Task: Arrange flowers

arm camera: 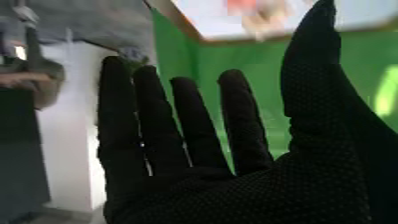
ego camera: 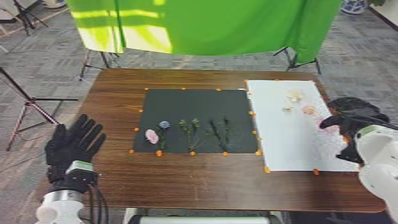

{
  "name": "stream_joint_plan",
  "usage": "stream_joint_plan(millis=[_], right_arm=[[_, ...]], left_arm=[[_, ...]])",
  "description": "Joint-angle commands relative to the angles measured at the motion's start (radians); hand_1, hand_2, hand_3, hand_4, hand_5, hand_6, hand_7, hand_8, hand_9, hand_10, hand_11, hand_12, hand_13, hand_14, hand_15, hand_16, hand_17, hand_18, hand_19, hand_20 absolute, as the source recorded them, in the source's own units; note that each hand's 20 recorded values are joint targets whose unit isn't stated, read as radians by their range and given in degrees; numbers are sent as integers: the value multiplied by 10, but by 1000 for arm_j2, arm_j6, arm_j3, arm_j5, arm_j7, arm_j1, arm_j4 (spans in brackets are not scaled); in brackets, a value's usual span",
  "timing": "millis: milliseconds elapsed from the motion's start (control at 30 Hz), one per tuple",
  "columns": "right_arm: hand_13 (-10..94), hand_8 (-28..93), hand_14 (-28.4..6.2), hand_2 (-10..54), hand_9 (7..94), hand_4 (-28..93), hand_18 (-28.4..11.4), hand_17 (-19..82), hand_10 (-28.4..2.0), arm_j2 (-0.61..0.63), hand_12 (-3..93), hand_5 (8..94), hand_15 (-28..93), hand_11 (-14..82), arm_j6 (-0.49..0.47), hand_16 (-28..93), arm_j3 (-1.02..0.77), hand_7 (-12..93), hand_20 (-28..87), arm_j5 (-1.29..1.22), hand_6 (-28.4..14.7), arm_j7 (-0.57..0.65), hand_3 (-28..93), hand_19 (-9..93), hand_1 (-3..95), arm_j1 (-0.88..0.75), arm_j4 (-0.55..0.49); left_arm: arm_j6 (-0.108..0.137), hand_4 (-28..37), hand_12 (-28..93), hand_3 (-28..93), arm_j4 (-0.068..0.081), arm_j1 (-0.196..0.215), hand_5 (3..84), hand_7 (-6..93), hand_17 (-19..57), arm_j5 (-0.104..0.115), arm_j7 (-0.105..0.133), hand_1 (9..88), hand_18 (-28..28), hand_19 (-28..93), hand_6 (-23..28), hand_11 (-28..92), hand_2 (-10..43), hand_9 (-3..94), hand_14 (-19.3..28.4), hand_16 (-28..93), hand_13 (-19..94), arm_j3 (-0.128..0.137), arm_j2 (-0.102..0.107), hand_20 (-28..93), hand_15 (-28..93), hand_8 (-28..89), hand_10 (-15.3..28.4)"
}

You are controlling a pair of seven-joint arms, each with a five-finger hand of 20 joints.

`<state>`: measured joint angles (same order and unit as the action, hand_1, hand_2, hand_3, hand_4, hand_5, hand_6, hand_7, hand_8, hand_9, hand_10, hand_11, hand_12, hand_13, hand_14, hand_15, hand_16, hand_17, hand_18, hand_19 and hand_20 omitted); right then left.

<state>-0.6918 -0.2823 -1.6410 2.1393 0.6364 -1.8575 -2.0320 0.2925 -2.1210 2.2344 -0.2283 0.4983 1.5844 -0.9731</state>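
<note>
OK, right hand [ego camera: 357, 112] fingers extended, released; pale flowers [ego camera: 296, 95] left of them on white sheet [ego camera: 289, 150]. Left hand [ego camera: 69, 152] fingers straight, spread; pink flower [ego camera: 152, 136] right of them, on dark mat [ego camera: 191, 102].

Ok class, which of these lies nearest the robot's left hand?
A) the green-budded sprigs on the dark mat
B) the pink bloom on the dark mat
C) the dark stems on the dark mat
B: the pink bloom lies near the mat's left edge, towards the left hand.
</note>
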Motion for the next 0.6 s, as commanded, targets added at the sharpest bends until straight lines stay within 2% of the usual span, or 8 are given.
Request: stream_joint_plan(millis=[33, 167, 233, 300, 367, 433, 467, 600], right_arm=[[319, -115, -132, -67, 356, -282, -185, 126, -124, 9, 104, 369, 105, 51, -12, 183, 134, 123, 160, 5, -33, -10, 828, 484, 375, 125, 163], [330, -122, -124, -57, 357, -281, -184, 130, -111, 12, 95, 371, 97, 66, 41, 196, 180, 138, 171, 26, -29, -38, 823, 506, 415, 142, 226], [387, -141, -110, -51, 468, -281, -183, 146, -95, 11, 101, 443, 133, 96, 100, 196, 202, 168, 179, 52, -7, -31, 809, 532, 449, 137, 242], [475, -134, -90, -59, 635, -282, -179, 165, -90, 0, 131, 585, 168, 129, 96, 198, 198, 188, 189, 48, 21, -28, 778, 544, 478, 126, 244], [522, -71, -82, -74, 709, -283, -174, 180, -86, -4, 185, 644, 196, 125, 101, 209, 197, 196, 198, 55, 26, -29, 721, 547, 520, 114, 249], [594, -27, -64, -89, 821, -282, -161, 211, -78, -6, 330, 713, 230, 75, 113, 301, 192, 206, 211, 61, 33, -34, 678, 543, 583, 97, 251], [620, -11, -56, -93, 851, -282, -157, 221, -74, -5, 372, 735, 228, 75, 124, 351, 192, 212, 216, 63, 36, -33, 678, 542, 599, 92, 249], [660, 12, -48, -95, 894, -283, -150, 239, -66, 1, 423, 788, 241, 98, 164, 415, 185, 228, 224, 87, 34, -58, 679, 541, 621, 74, 236]], left_arm=[[-24, -283, 116, 712, -2, 15, 393, 130, -66, 7, 13, 219, 149, 344, 98, 244, 150, 307, 161, -66, 221, -15, -1, 94, 385, -75, 156], [-22, -283, 119, 716, -2, 10, 395, 131, -65, 6, 9, 215, 149, 340, 98, 244, 144, 307, 161, -64, 220, -23, -3, 93, 384, -75, 157], [-23, -283, 120, 717, -1, 10, 398, 133, -65, 4, 3, 214, 149, 340, 99, 244, 143, 309, 161, -63, 221, -24, -7, 94, 384, -75, 158], [-19, -283, 121, 718, -4, 15, 400, 134, -65, 6, 3, 214, 149, 339, 98, 245, 143, 311, 161, -62, 221, -25, -10, 94, 384, -75, 158], [-19, -283, 121, 719, -2, 14, 402, 134, -65, 5, 0, 215, 149, 339, 99, 245, 142, 312, 162, -62, 222, -27, -11, 95, 385, -76, 158], [-17, -283, 121, 719, -2, 14, 403, 135, -65, 5, -6, 216, 149, 339, 98, 245, 141, 313, 163, -61, 222, -27, -12, 95, 385, -76, 159], [-21, -283, 122, 719, 0, 13, 403, 135, -65, 4, -4, 216, 149, 338, 98, 245, 141, 314, 162, -61, 222, -28, -11, 95, 386, -77, 159], [-16, -283, 122, 717, -2, 15, 404, 135, -65, 7, -3, 218, 149, 338, 99, 245, 141, 315, 164, -61, 223, -26, -11, 96, 386, -77, 159]])
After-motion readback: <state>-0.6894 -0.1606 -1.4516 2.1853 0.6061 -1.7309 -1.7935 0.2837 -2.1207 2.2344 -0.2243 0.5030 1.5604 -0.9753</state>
